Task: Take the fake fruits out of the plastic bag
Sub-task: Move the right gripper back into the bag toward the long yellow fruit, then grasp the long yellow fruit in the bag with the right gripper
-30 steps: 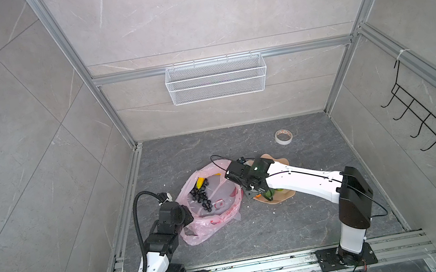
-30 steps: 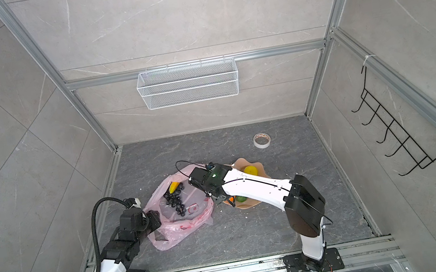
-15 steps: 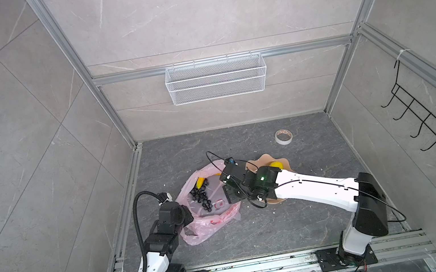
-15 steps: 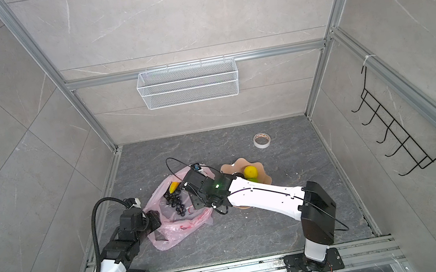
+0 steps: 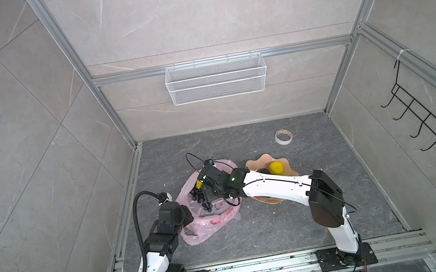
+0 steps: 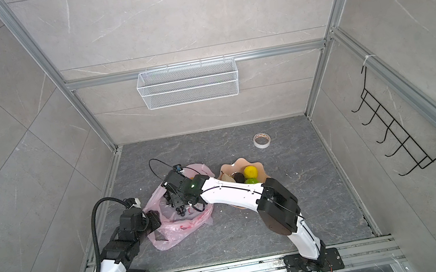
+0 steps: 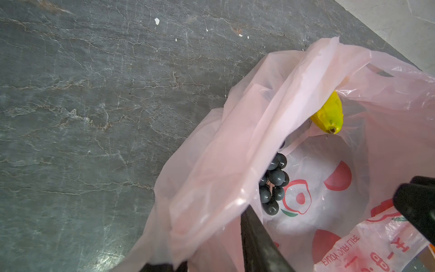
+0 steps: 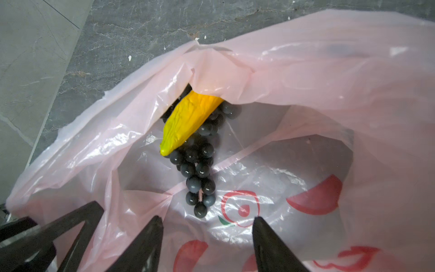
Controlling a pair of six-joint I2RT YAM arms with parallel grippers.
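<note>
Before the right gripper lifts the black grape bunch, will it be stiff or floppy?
Probably floppy: the grape bunch is many small beads on a thin stem, so it may dangle. Its glossy beads could slip. The banana lying across its top may slide off.

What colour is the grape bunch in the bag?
Black, glossy; the grape bunch shows best in the right wrist view.

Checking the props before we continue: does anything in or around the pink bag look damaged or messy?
The banana inside the plastic bag looks wrinkled and dented along its skin, and small white flecks litter the floor beside the bag.
</note>
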